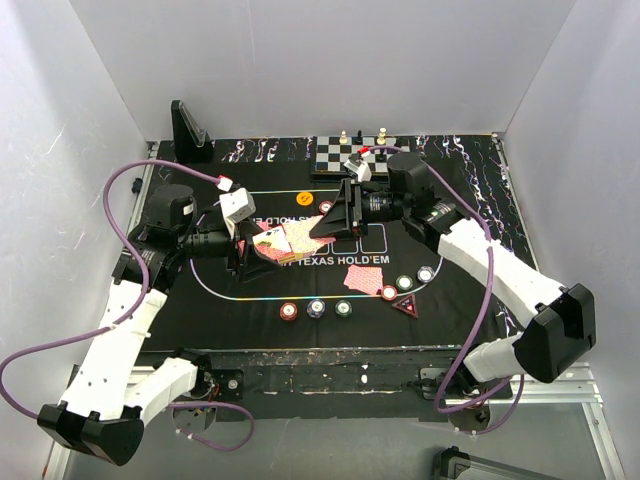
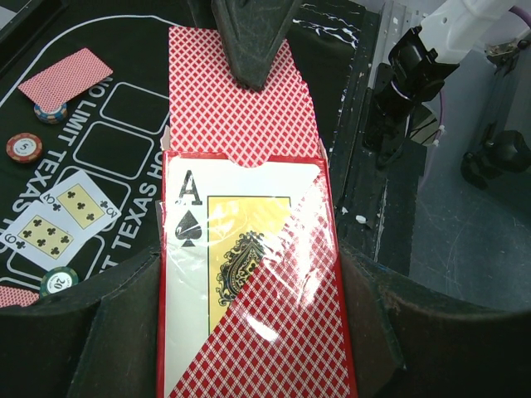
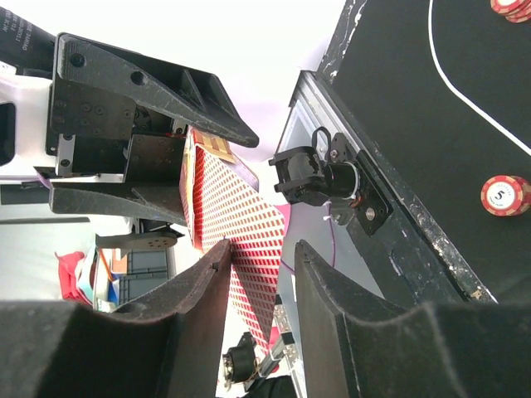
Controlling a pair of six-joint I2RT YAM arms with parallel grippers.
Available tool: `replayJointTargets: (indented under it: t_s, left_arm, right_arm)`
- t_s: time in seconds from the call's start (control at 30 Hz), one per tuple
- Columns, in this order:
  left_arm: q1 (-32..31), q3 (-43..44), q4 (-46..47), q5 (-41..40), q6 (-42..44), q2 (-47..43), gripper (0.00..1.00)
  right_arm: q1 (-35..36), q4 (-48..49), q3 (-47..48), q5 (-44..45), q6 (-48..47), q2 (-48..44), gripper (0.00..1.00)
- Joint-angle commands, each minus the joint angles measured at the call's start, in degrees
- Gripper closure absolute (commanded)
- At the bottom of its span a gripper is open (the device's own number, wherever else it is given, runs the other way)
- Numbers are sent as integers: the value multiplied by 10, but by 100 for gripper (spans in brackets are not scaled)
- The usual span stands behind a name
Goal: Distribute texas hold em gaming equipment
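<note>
Card box (image 2: 249,315) in left end effector (image 1: 247,250); chips (image 1: 344,307) and chessboard (image 1: 358,152) beyond.

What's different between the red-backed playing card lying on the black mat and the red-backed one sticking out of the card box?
The loose red-backed card lies flat on the black mat, fully exposed; the protruding card is half out of the red card box. The loose card has no gripper on it; the protruding card sits between the right gripper's fingers. Both show the same red lattice back.
</note>
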Motion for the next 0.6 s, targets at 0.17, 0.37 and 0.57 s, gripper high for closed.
replayJointTargets:
  t_s: [0.17,0.37,0.57]
  left_arm:
    - [3,20,32,28,-5,-22,100]
    - [2,15,38,31,-12,-24,100]
    - [2,14,42,31,-20,-27,100]
  right_arm:
    - [-24,-46,-3,-4,-33,-41,67]
    - [-35,-64,17,-4,-42,-52,74]
    - [-45,-94,44,-3,-58,-55,80]
